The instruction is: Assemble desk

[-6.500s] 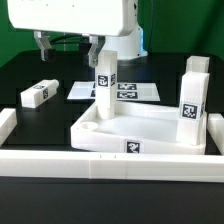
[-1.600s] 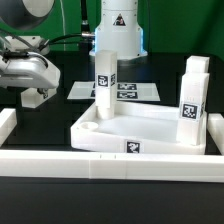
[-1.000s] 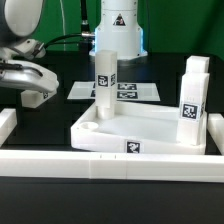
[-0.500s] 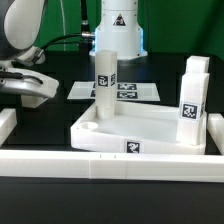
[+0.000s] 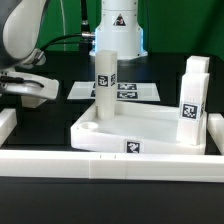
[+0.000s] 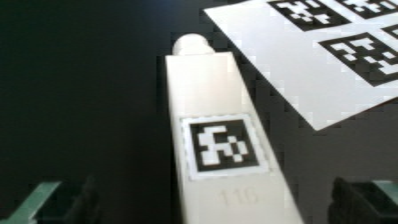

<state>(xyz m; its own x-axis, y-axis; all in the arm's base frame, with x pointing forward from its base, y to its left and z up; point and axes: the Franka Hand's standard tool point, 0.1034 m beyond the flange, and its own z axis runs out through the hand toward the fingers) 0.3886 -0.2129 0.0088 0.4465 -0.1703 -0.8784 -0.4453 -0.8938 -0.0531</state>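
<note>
Gripper (image 6: 205,200) fully open, holding nothing, fingers (image 6: 54,198) on both sides of a loose leg (image 6: 214,125), marker board (image 6: 329,50) beside it

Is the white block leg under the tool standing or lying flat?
Lying flat: the white tagged block leg stretches lengthwise on the black table, tag facing up, in the wrist view.
</note>
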